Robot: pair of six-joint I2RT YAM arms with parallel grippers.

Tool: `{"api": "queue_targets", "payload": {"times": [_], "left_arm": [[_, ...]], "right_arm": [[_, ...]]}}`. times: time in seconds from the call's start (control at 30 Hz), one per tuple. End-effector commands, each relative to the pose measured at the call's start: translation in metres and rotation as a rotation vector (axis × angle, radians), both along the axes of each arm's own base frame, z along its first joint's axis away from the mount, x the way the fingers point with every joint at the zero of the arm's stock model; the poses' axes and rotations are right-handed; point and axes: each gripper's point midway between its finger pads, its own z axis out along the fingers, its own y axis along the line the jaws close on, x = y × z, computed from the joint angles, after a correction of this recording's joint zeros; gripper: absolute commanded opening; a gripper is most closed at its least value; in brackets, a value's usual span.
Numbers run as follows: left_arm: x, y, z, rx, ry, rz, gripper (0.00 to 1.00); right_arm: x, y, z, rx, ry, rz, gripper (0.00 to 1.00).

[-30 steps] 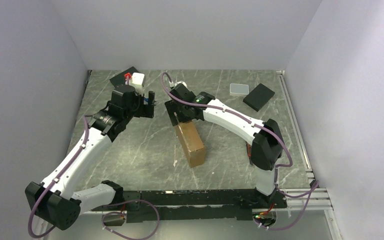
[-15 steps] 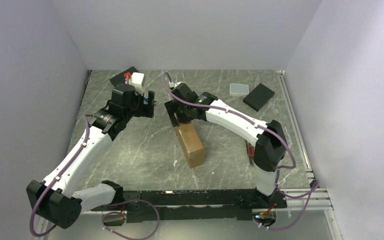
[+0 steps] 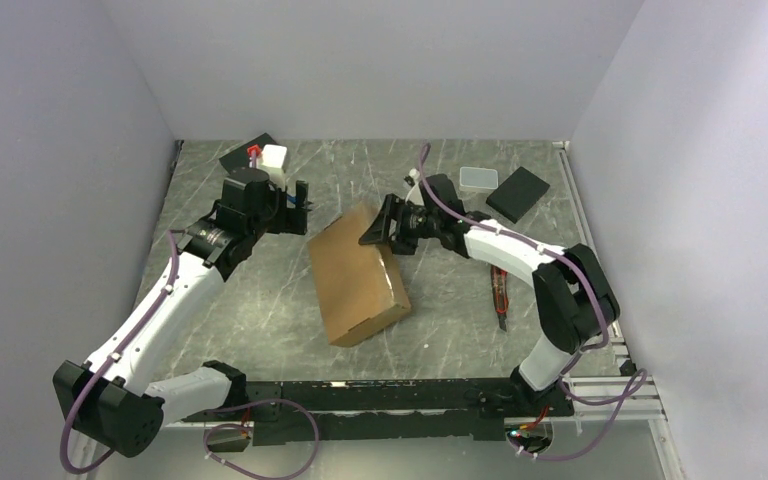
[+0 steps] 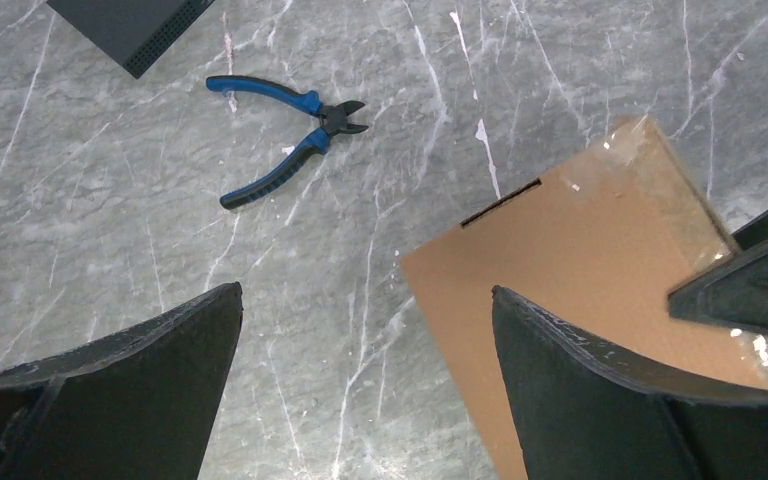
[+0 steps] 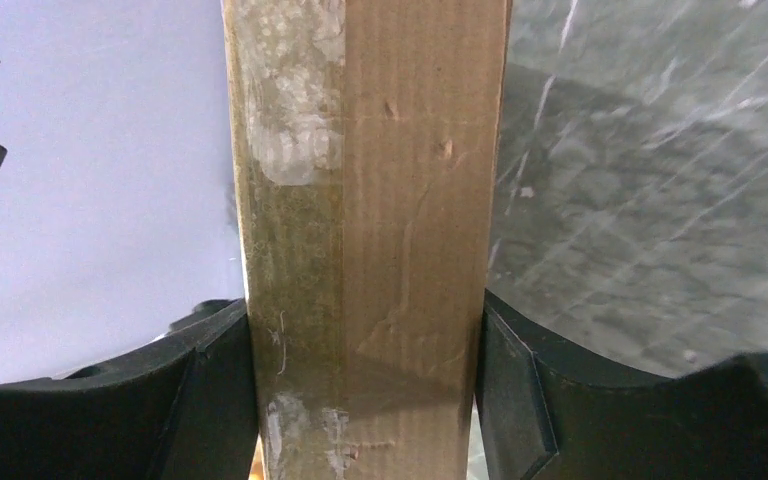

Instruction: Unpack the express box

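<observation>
The express box (image 3: 355, 275) is a flat brown cardboard box in the middle of the table with its broad face up. My right gripper (image 3: 385, 228) is shut on its far right edge and holds that edge slightly raised. In the right wrist view the box's narrow side (image 5: 375, 230) fills the gap between my fingers (image 5: 210, 390). My left gripper (image 3: 300, 205) is open and empty, hovering left of the box's far corner. The left wrist view shows the box (image 4: 580, 260) under its right finger (image 4: 600, 390).
Blue pliers (image 4: 285, 135) lie on the table below the left gripper. A black block (image 3: 245, 152) sits at the back left. A white-grey case (image 3: 478, 179) and a black block (image 3: 517, 193) sit at the back right. A red-handled tool (image 3: 500, 295) lies at the right.
The box stood on its long edge before; now it lies with its broad face up. My right gripper has turned while still holding it. The left arm has barely moved.
</observation>
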Motion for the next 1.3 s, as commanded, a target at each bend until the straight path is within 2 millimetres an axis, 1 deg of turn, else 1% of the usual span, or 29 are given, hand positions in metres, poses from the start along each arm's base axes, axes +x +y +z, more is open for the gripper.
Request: {"api": "queue_targets", "payload": {"times": [0.0,0.1,0.13,0.2,0.23,0.3,0.4,0.5,0.57,0.7,0.77,0.8,0.9,0.97,1.0,1.03,1.1,1.13,1.2,1.27], "left_arm": [[0.004,-0.003,0.019,-0.050,-0.055,0.000,0.99],[0.004,-0.002,0.019,-0.050,-0.056,0.003,1.00],[0.003,-0.002,0.019,-0.050,-0.056,0.003,0.99],[0.003,-0.002,0.019,-0.049,-0.057,0.004,0.99],[0.003,-0.002,0.020,-0.051,-0.058,0.003,1.00],[0.003,-0.002,0.021,-0.052,-0.061,0.004,1.00],[0.002,-0.002,0.022,-0.055,-0.064,0.002,1.00],[0.002,-0.002,0.023,-0.058,-0.065,-0.002,1.00],[0.002,-0.003,0.023,-0.061,-0.065,-0.005,0.99],[0.001,-0.005,0.023,-0.069,-0.065,-0.011,0.99],[0.001,-0.005,0.023,-0.069,-0.064,-0.013,1.00],[0.001,-0.006,0.023,-0.072,-0.062,-0.015,0.99],[0.001,-0.006,0.022,-0.070,-0.058,-0.015,0.99],[0.002,-0.004,0.022,-0.066,-0.059,-0.010,1.00],[0.002,-0.004,0.021,-0.064,-0.059,-0.008,1.00],[0.002,-0.004,0.021,-0.064,-0.058,-0.008,1.00],[0.002,-0.005,0.020,-0.066,-0.054,-0.011,0.99],[0.002,-0.005,0.019,-0.065,-0.053,-0.012,1.00],[0.003,-0.006,0.019,-0.065,-0.050,-0.014,0.99],[0.003,-0.005,0.018,-0.064,-0.050,-0.011,1.00]], "right_arm": [[-0.008,0.033,0.044,0.298,-0.003,0.042,0.70],[-0.008,0.035,0.037,0.381,0.021,0.009,0.72],[-0.007,0.035,0.038,0.408,0.012,0.000,0.75],[-0.007,0.033,0.032,0.395,0.006,-0.020,0.82],[-0.005,0.030,0.028,0.363,-0.007,-0.035,0.89],[-0.003,0.020,0.010,0.230,-0.019,-0.061,0.99],[0.006,-0.002,-0.004,0.060,-0.062,-0.118,1.00],[0.012,-0.032,-0.020,-0.126,-0.081,-0.161,1.00],[0.015,-0.054,-0.026,-0.253,-0.117,-0.186,1.00],[0.031,-0.111,-0.026,-0.619,-0.243,-0.266,1.00],[0.035,-0.134,-0.024,-0.757,-0.279,-0.297,1.00],[0.036,-0.143,-0.024,-0.803,-0.287,-0.309,1.00],[0.043,-0.180,-0.023,-0.959,-0.290,-0.456,1.00],[0.043,-0.211,-0.028,-1.050,-0.227,-0.593,1.00],[0.043,-0.225,-0.033,-1.047,-0.162,-0.684,1.00],[0.041,-0.237,-0.040,-1.033,-0.089,-0.715,1.00],[0.037,-0.254,-0.061,-0.890,0.106,-0.821,0.99],[0.032,-0.259,-0.070,-0.833,0.173,-0.855,0.99],[0.019,-0.269,-0.086,-0.761,0.249,-0.906,0.99],[0.015,-0.277,-0.089,-0.754,0.239,-0.939,0.99]]}}
